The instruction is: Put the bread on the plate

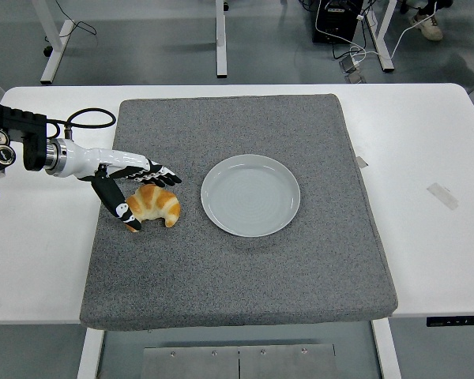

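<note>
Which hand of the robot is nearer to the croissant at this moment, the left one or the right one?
Left. The left hand is right at the croissant, fingers spread over its top and thumb at its left end. The right hand is not in view.

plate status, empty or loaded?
Empty. The plate shows only bare white surface; the croissant lies on the grey mat to its left, with the left hand open around it.

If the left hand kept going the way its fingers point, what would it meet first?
Probably the plate. The left hand points right over the mat, fingers spread above the croissant, thumb at its near-left end. Its height is unclear, so it might brush the croissant's top first.
</note>
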Tool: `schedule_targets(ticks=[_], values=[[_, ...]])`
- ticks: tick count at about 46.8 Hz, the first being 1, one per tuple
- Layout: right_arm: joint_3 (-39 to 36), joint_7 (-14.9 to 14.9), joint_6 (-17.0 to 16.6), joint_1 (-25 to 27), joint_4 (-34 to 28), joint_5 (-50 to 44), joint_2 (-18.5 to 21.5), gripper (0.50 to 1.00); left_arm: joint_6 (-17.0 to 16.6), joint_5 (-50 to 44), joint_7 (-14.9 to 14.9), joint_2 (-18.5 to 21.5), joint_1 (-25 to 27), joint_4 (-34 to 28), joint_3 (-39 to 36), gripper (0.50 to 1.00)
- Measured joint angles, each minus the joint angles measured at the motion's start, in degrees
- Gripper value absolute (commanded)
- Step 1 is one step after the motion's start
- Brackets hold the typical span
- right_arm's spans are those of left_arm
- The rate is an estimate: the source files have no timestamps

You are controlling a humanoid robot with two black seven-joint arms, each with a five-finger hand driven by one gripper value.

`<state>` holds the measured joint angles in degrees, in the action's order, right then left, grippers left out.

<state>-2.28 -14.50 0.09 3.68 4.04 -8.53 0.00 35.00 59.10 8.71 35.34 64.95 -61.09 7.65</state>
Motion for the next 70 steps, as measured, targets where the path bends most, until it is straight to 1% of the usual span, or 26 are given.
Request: schedule_targets(ticks=[6, 12, 16, 19, 26, 35, 38, 49, 55, 66, 68, 70], values=[[0.0, 0.0, 0.0, 0.0, 0.0, 0.0, 0.0, 1.0, 0.0, 0.7, 0.0, 0.0, -0.1, 0.0, 0.0, 0.969], [0.0, 0.0, 0.0, 0.0, 0.0, 0.0, 0.0, 1.0, -1.6, 1.7, 0.0, 0.0, -0.1, 0.0, -0.1, 0.948], [0.0, 0.0, 0.0, 0.0, 0.0, 0.0, 0.0, 1.0, -2.5, 1.8, 0.0, 0.0, -0.1, 0.0, -0.2, 0.922], [0.0, 0.0, 0.0, 0.0, 0.0, 0.0, 0.0, 1.0, -3.3, 2.5, 0.0, 0.0, -0.1, 0.1, -0.4, 0.886], [0.0, 0.0, 0.0, 0.0, 0.0, 0.0, 0.0, 1.0, -4.2, 3.8, 0.0, -0.1, -0.2, 0.1, -0.5, 0.822], [0.0, 0.0, 0.0, 0.0, 0.0, 0.0, 0.0, 1.0, -5.7, 5.1, 0.0, -0.8, -0.3, 0.1, -0.9, 0.749], [0.0, 0.0, 0.0, 0.0, 0.0, 0.0, 0.0, 1.0, -6.2, 6.0, 0.0, -0.9, -0.3, 0.1, -0.9, 0.733], [0.0, 0.0, 0.0, 0.0, 0.0, 0.0, 0.0, 1.0, -7.5, 8.7, 1.8, -1.0, -0.8, 0.1, -1.0, 0.731], [0.0, 0.0, 0.0, 0.0, 0.0, 0.0, 0.0, 1.0, -7.6, 9.8, 2.8, -1.0, -0.8, 0.1, -1.1, 0.742], [0.0, 0.0, 0.0, 0.0, 0.0, 0.0, 0.0, 1.0, -7.6, 10.1, 3.8, -1.0, -0.7, 0.0, -2.7, 0.757], [0.0, 0.0, 0.0, 0.0, 0.0, 0.0, 0.0, 1.0, -7.6, 10.1, 4.2, -1.0, -0.7, -0.1, -3.3, 0.773], [0.0, 0.0, 0.0, 0.0, 0.0, 0.0, 0.0, 1.0, -7.5, 10.1, 4.7, -1.0, -0.7, -0.3, -3.7, 0.774]])
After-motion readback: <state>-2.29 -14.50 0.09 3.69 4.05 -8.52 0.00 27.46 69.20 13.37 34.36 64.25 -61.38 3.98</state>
